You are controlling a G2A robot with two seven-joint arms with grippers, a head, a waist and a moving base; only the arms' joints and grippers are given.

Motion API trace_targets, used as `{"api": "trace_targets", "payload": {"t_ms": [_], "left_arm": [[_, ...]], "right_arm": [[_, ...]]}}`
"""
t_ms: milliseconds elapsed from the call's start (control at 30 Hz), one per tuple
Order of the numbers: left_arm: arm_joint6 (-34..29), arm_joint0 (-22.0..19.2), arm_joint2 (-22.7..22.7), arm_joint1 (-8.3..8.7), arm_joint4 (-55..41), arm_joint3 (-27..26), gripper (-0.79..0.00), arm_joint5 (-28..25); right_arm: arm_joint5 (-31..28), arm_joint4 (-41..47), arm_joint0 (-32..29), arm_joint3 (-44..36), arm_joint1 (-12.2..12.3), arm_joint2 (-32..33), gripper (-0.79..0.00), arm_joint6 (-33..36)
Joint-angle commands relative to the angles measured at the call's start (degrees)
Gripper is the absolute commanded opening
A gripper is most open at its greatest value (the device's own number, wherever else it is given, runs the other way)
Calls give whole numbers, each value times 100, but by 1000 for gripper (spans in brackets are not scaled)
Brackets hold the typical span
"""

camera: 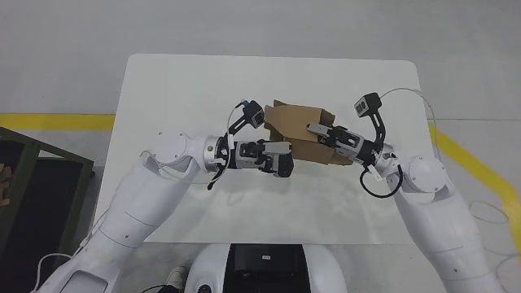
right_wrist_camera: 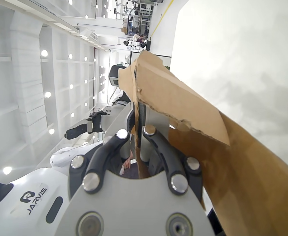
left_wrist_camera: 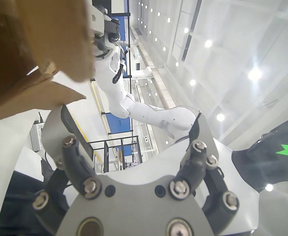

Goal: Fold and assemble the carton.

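Squaring the brown carton [camera: 305, 130], held with the counter [camera: 203, 89] beneath it. Right tool [right_wrist_camera: 137, 114] pinched tight on a wall edge [right_wrist_camera: 137, 92]; left tool [left_wrist_camera: 129, 114] spread wide, empty, one finger [left_wrist_camera: 67, 121] beside a loose flap [left_wrist_camera: 60, 94]. Judgement: keep right clamp steady, press flap inward along its crease.

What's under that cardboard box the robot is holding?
The white table lies under the carton; the spot directly beneath is hidden by cardboard. The right claw grips one flap.
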Motion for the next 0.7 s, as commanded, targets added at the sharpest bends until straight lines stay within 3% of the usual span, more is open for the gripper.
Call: {"api": "trace_targets", "payload": {"t_ms": [0,667], "left_arm": [[2,-17,25,-11,-13,39,0,-11],[60,-21,-24,-34,111,209,0,-49]], "right_arm": [[8,14,-18,-26,0,6,-785,4],[76,3,-182,-257,-19,-73,-785,-29]]}}
